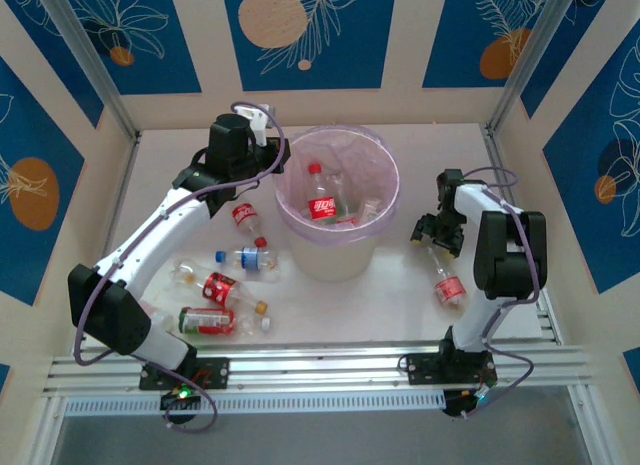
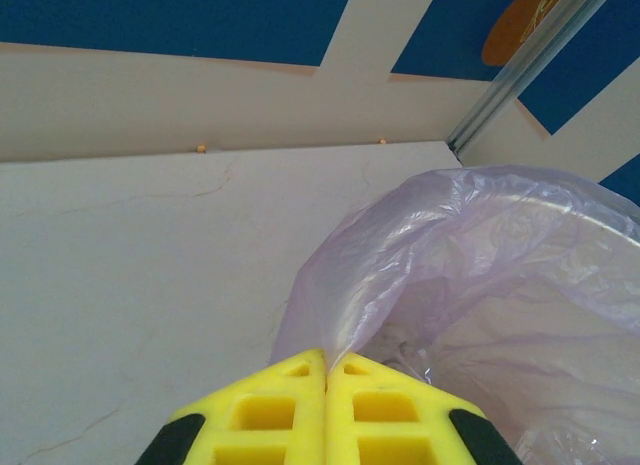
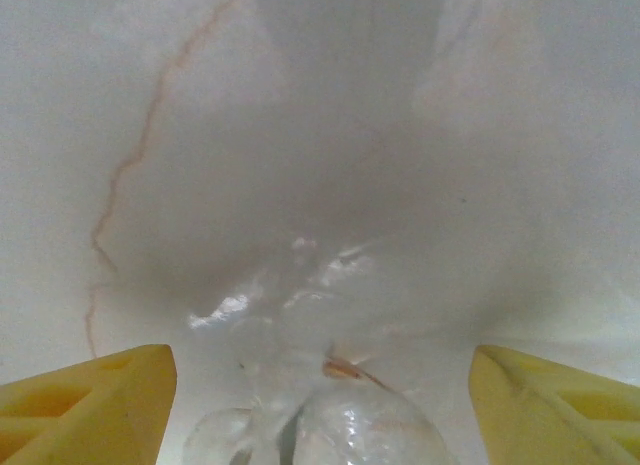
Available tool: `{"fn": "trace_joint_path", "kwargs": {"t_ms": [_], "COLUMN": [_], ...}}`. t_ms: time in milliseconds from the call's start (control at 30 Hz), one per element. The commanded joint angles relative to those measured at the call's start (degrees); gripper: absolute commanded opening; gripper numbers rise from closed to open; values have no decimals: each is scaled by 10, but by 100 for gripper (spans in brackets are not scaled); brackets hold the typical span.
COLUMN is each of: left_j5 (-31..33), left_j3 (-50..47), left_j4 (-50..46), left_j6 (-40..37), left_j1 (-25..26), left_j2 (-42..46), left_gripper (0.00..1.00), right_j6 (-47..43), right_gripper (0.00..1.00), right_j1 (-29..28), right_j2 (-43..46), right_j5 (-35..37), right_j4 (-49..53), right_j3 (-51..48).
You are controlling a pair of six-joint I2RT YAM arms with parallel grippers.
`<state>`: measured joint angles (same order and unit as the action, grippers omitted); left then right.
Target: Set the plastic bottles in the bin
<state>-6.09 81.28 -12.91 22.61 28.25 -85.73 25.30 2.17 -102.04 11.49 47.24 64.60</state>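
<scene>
The bin [image 1: 337, 247] is a white pail with a pinkish bag liner [image 2: 450, 265], and it holds a red-labelled bottle [image 1: 322, 201] and other clear ones. My left gripper [image 1: 272, 151] is at the bin's left rim. In the left wrist view its yellow jaws [image 2: 327, 363] are shut on a fold of the liner. My right gripper [image 1: 432, 233] is open just above the end of a red-labelled bottle [image 1: 447, 283] lying right of the bin. That bottle's clear end [image 3: 360, 430] sits between the spread fingers [image 3: 90, 395]. Several more bottles [image 1: 225, 288] lie left of the bin.
The loose bottles on the left include a blue-labelled one [image 1: 250, 257] and a red-capped one [image 1: 245, 220] close to the bin's side. The left arm [image 1: 150, 235] reaches over them. Metal rails [image 1: 320, 370] edge the table's near side, and patterned walls enclose it.
</scene>
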Motion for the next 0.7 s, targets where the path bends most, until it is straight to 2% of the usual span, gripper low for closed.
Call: {"fn": "trace_joint_path", "kwargs": {"t_ms": [0,100,200,267,400,500,667], "left_j5": [4,6,6,6,6,5,6], "left_j3": [6,9,11,10,6,3,0], "left_j4": [-33,-36,-37,-38,-33,-31,-32], "left_j6": [-4,-6,-6,-7,-5,-3,-3], "left_j1": [-1,0,0,-1,-1,-1,-1], "left_j2": [2,3,2,3,3,4,10], "left_gripper": [0,0,0,0,0,0,0], "right_j6": [44,30,-17,-64,-99,-90,-71], "right_gripper": [77,78,90,100,99,99,99], "right_j1": [-7,-9,-22,-27,-44,-40,-54], "right_j2": [-6,8,37,62,95,116,110], "right_j5": [-10,-9,-22,-57,-48,-50,-41], "right_j4": [3,13,45,71,128,144,179], "right_j3": [27,39,44,40,22,-2,11]}}
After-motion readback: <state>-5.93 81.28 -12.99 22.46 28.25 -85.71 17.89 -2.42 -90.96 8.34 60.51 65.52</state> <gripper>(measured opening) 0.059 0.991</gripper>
